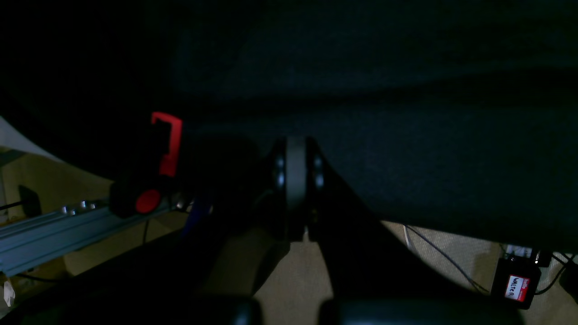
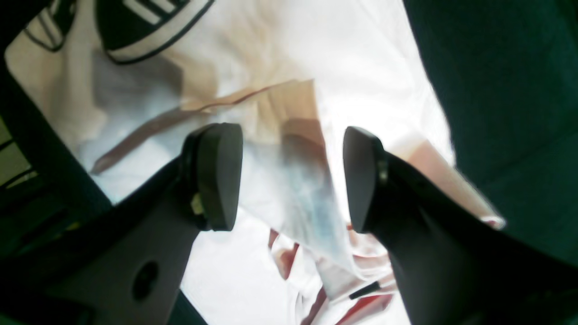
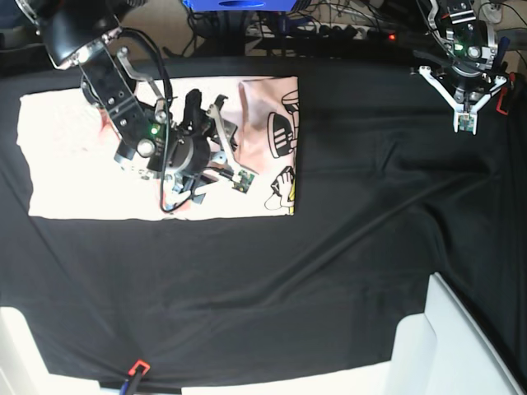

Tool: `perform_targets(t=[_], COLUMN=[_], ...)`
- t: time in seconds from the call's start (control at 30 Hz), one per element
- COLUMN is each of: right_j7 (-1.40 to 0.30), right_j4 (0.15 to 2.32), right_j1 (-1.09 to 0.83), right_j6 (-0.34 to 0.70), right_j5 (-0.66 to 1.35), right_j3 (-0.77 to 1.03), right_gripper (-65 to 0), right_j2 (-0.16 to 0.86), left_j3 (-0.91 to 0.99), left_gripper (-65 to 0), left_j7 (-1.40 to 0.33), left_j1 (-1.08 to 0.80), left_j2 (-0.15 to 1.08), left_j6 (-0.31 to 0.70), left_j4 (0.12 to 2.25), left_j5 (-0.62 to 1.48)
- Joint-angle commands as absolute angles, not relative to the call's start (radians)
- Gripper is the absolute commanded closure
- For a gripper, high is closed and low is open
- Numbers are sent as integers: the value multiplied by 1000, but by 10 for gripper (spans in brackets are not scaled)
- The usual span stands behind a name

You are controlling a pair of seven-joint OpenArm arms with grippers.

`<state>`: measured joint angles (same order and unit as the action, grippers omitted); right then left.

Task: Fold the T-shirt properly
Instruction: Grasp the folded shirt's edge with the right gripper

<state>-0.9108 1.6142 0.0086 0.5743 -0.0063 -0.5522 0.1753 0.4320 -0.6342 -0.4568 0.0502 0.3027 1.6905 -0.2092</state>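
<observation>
- While the right gripper (image 2: 289,176) hangs low over the T-shirt (image 2: 361,58), its two dark pads (image 2: 221,176) sit well apart with nothing pinched between them, just a raised fold of pale cloth showing in the gap.
- From the base view that same arm is moving over the middle of the shirt, which lies spread out as a wide rectangle on the far left part of the black table cloth (image 3: 346,247).
- Shirt's right edge shows the black and yellow cartoon print (image 3: 282,136), so that bit is flipped printed side up.
- Left gripper (image 1: 295,174) is pressed fully together, holding nothing, way off at the far right corner of the table and well clear of the shirt.
- Its wrist view is mostly dark cloth, plus a red clamp (image 1: 167,144) on an aluminium rail (image 1: 54,230).
</observation>
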Motion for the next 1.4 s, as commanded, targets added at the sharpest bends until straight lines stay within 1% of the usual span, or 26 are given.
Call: perform_targets(t=[0.0,0.47,0.63,0.67,0.73,0.87,0.93,1.03,1.37], right_j7=[-898,-900,-895,-895,-895,-903,-920,-938,-938], right_j4=[1613,1581,1520,1517,1515,1517,1520,1541,1647], right_j1=[28,68,68,68,67,62,50,39,-59], right_j6=[572,573,573,573,575,575,575,575,570], right_j5=[-5,-4,-2,-2,-2,-2,-2,-2,-7], right_j3=[-550,-549,-549,-549,-549,-544,-544,-542,-541], right_gripper=[-340,-338,-332,-310,-234,-7,0,-9,-9], right_j2=[170,170,170,170,170,170,170,170,183], left_j3=[438,437,438,438,438,432,432,432,438], left_gripper=[-2,-3,-3,-3,-5,-5,-5,-5,-7], left_j7=[-622,-622,-622,-622,-622,-622,-622,-622,-622], left_j1=[-464,-464,-464,-464,-464,-464,-464,-463,-460], left_j2=[59,58,58,58,58,58,58,58,58], left_j6=[292,292,292,292,292,292,292,292,292], left_j4=[1709,1704,1702,1702,1701,1701,1701,1701,1699], left_j5=[-216,-220,-222,-222,-222,-222,-222,-222,-223])
